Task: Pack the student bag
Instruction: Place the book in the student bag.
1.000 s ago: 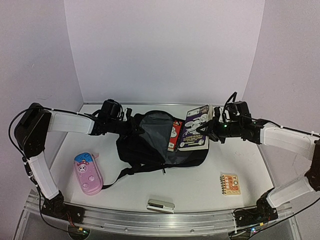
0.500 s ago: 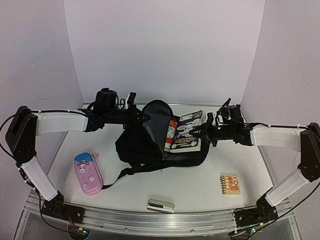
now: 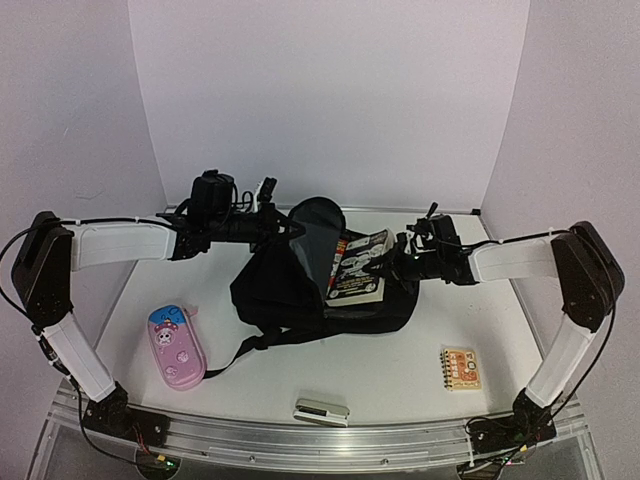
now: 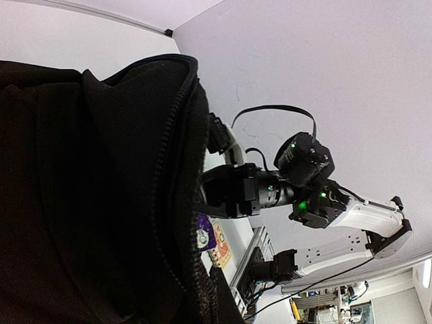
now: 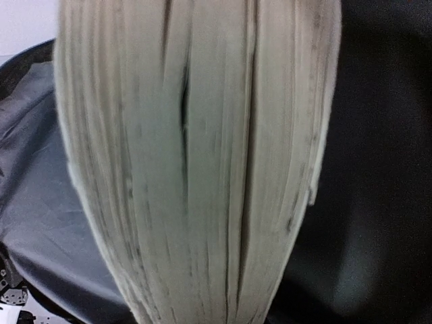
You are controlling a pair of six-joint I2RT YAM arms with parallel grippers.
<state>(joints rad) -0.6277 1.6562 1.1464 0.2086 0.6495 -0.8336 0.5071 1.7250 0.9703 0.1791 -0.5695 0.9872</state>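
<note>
A black backpack (image 3: 290,300) lies in the middle of the white counter (image 3: 400,355), its mouth facing right. The left gripper (image 3: 283,228) is clamped on the upper rim of the opening and holds the flap raised, showing grey lining. The right gripper (image 3: 393,264) grips a thick book (image 3: 358,266) with a cartoon cover, tilted with its left end inside the opening. A pink pencil case (image 3: 176,346) lies near left, a small spiral notebook (image 3: 460,367) near right, and a small silver box (image 3: 321,409) by the front edge.
</note>
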